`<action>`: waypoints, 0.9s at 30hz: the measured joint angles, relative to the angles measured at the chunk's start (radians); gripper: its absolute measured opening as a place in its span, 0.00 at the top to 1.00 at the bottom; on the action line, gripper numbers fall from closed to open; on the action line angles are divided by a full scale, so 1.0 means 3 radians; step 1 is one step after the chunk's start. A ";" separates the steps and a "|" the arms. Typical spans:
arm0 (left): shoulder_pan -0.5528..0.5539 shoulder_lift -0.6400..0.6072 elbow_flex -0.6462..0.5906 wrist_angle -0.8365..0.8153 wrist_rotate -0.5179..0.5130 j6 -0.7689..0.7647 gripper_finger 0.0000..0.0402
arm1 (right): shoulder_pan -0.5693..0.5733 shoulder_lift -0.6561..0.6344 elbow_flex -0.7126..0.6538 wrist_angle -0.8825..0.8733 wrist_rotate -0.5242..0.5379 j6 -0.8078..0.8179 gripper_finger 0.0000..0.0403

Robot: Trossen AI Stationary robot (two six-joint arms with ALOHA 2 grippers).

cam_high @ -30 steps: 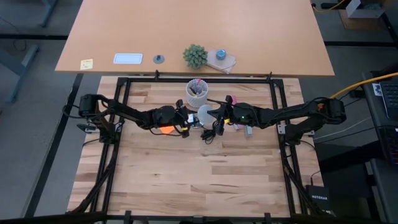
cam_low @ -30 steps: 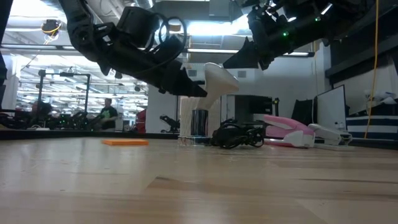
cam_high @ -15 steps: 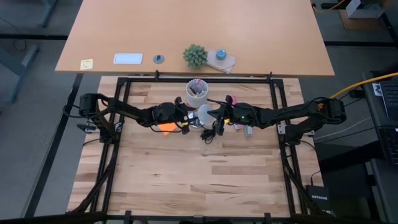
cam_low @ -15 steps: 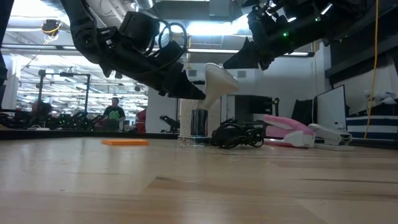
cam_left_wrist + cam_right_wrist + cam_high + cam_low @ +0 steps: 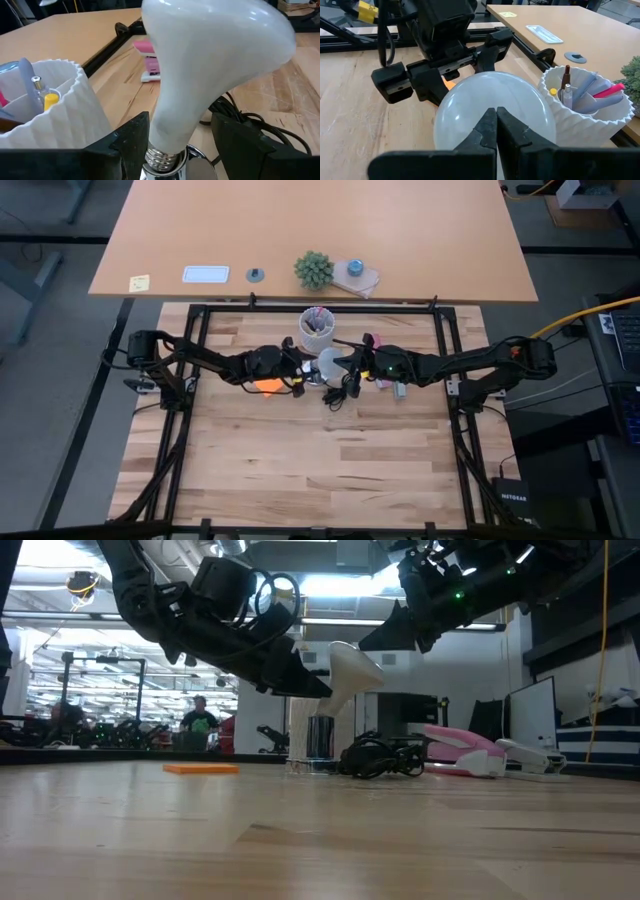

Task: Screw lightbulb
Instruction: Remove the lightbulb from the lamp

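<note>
Left jaws (image 5: 172,145) seemingly around lightbulb (image 5: 210,65) base.

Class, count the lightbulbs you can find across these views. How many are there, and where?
1. The lightbulb is above the table's middle, its narrow base between the left pincer fingers, beside the pen cup. None hidden that I can tell.

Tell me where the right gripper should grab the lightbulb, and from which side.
Grip the lightbulb around its rounded wide end, probably coming from the side opposite the left gripper, which flanks the narrow threaded base. The neck tapers, so fingers may slip there. The right gripper sits shut at that dome.
</note>
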 joint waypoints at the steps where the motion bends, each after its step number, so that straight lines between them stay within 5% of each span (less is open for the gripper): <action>1: 0.0000 0.0000 0.0000 0.0000 -0.0001 -0.0001 0.49 | 0.0001 0.0000 0.0000 0.0000 0.0000 0.0000 0.99; 16: -0.0003 0.0000 0.0000 -0.0005 -0.0001 -0.0038 0.48 | 0.0001 0.0001 0.0000 0.0000 0.0000 0.0000 0.99; 27: -0.0111 0.0000 0.0000 -0.0005 -0.0242 -0.0002 0.35 | 0.0001 0.0001 0.0000 0.0000 0.0000 0.0000 0.99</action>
